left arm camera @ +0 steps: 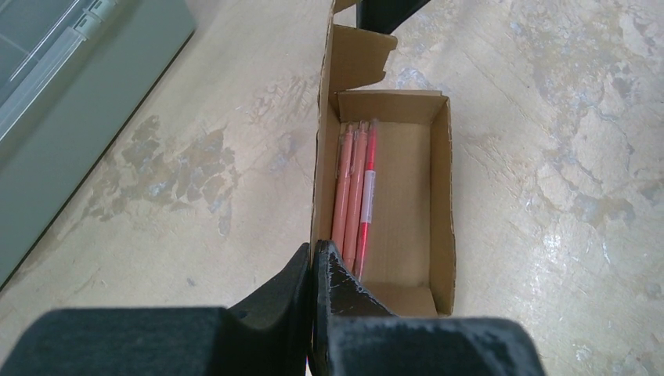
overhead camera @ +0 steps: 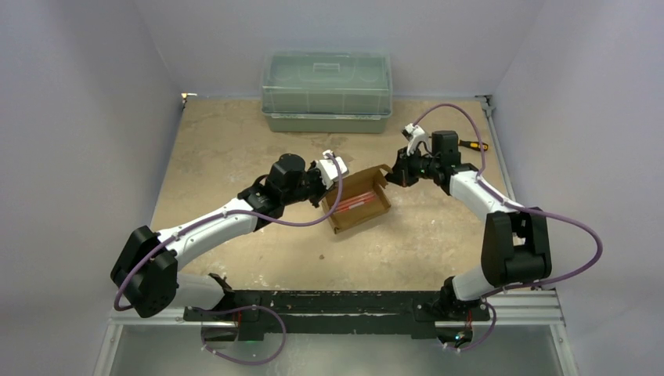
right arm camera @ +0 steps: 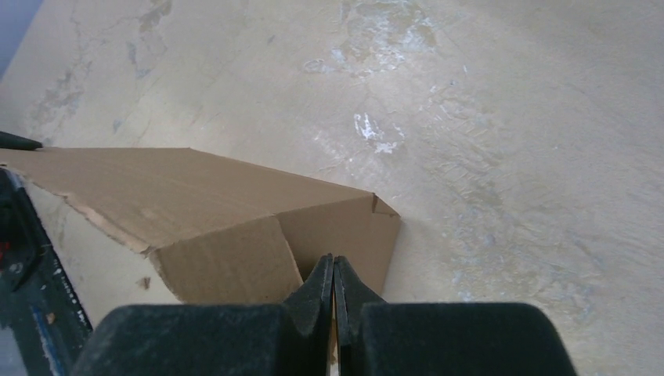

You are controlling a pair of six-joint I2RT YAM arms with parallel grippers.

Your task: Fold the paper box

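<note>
Working on the paper box [overhead camera: 360, 200] mid-counter [overhead camera: 235, 157], between the two arms, open side up, well in front of the green bin [overhead camera: 326, 92]. Carrying three pink-red pens [left arm camera: 354, 192] inside, lying along one long wall. Clamping the near end of that same wall with the left pincer [left arm camera: 317, 254]: jaws pressed together with only the cardboard's thickness between, one finger inside the box, one outside. Judging this as anchoring, i.e. stopping the carton sliding or skewing while the other end is being worked. Gripping at the far end with the right pincer [right arm camera: 333, 266]: jaws all but touching, looking clamped on the edge of an end flap beside the corner, though showing little of the sheet between the pads. Holding there probably for swinging that flap across the end. Standing up on all four sides already, top not closed over, far flap sticking out untucked, so reading the fold as partway. Watching for tearing at the flap crease and pens shifting if the box tips.
</note>
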